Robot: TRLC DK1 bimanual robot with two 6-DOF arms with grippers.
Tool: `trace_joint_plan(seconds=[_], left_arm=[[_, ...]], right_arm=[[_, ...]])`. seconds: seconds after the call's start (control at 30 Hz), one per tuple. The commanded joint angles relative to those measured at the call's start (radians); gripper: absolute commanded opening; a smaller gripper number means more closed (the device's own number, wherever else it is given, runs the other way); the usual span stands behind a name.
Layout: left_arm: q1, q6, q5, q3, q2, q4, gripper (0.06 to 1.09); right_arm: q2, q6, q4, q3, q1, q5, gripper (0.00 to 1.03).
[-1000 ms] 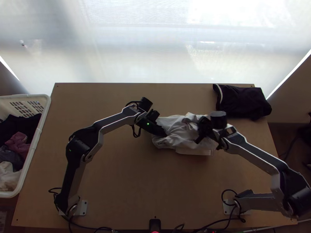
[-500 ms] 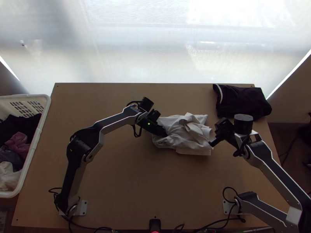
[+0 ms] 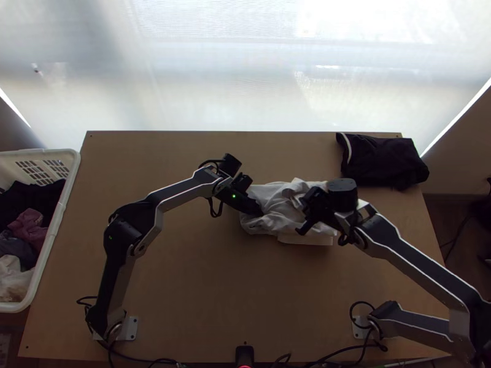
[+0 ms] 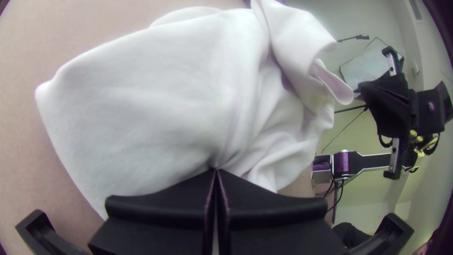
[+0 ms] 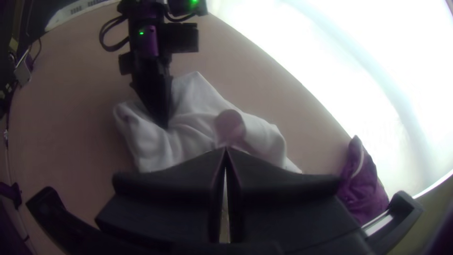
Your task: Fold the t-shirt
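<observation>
Indoors, a robot's left gripper (image 3: 260,213) pinches a bunched white t-shirt (image 3: 276,197) on a wooden table (image 3: 184,276); its right gripper (image 3: 301,231) hovers clenched over the cloth.

- We saw matt, creased cloth in the t-shirt (image 4: 141,94).
- We found the table (image 3: 184,288) smooth, matt wood.
- We saw smooth plastic in the basket (image 3: 70,178).
</observation>
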Motion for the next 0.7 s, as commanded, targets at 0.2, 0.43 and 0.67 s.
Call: trace_joint_plan(seconds=[0.2, 0.43, 0.67], left_arm=[[0.006, 0.0, 0.003, -0.009, -0.018, -0.004, 0.1], [0.004, 0.002, 0.003, -0.009, -0.018, -0.004, 0.1], [0.004, 0.002, 0.002, -0.012, -0.024, -0.007, 0.1]], right_arm=[[0.171, 0.043, 0.098, 0.044, 0.173, 0.0, 0.03], [0.303, 0.017, 0.192, 0.006, 0.117, 0.0, 0.03], [0.362, -0.014, 0.255, 0.006, 0.027, 0.0, 0.03]])
